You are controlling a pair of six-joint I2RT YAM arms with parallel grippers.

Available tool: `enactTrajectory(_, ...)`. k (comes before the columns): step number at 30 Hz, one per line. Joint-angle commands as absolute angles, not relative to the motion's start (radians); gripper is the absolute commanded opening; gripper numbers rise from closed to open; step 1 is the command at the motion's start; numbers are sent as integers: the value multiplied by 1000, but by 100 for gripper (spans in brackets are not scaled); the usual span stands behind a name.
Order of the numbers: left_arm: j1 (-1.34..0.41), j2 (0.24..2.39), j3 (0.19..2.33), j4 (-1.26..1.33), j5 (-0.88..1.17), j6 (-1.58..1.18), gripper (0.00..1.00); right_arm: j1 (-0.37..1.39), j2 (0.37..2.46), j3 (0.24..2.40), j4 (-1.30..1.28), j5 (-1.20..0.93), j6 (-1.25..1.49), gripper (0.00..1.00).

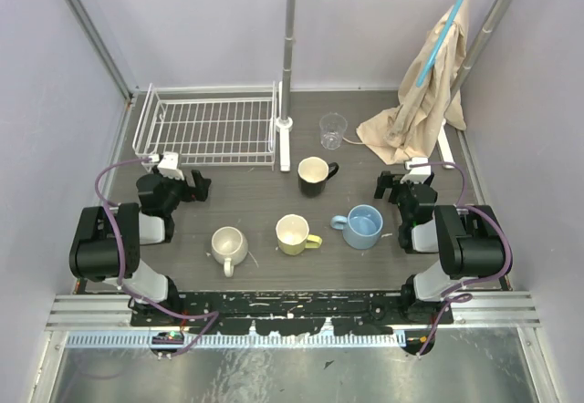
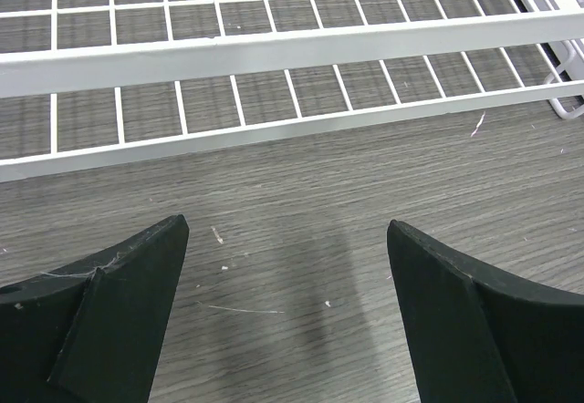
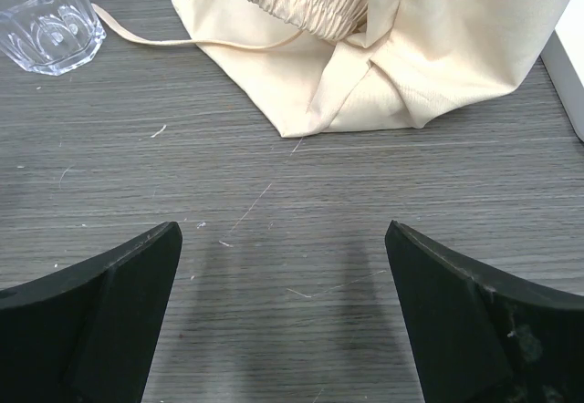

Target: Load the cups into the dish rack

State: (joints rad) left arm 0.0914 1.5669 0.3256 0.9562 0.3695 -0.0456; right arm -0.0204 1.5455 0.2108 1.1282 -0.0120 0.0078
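The white wire dish rack (image 1: 210,159) stands empty at the back left; its near rim (image 2: 274,52) fills the top of the left wrist view. On the table stand a clear glass (image 1: 333,130), a black mug (image 1: 313,176), a yellow mug (image 1: 294,234), a light blue mug (image 1: 363,226) and a cream-white mug (image 1: 228,245). My left gripper (image 1: 193,184) is open and empty just in front of the rack, low over bare table (image 2: 287,239). My right gripper (image 1: 391,184) is open and empty at the right (image 3: 283,239). The glass (image 3: 46,20) lies ahead of it to the left.
A cream cloth (image 1: 420,102) hangs from a blue hanger at the back right, its lower end heaped on the table (image 3: 383,47) just ahead of the right gripper. An upright white-grey pole (image 1: 288,56) stands beside the rack's right end. Walls close in the table.
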Motion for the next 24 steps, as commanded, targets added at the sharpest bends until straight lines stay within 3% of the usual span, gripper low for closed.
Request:
enactTrajectory(1, 91, 1560, 347, 981, 378, -29, 98, -15, 1540, 232, 1179, -9, 1, 100)
enactTrajectory(16, 91, 1560, 347, 981, 378, -29, 98, -15, 1531, 222, 1192, -11, 0, 100)
enactTrajectory(24, 90, 1562, 348, 977, 375, -31, 98, 8, 1243, 259, 892, -21, -15, 100)
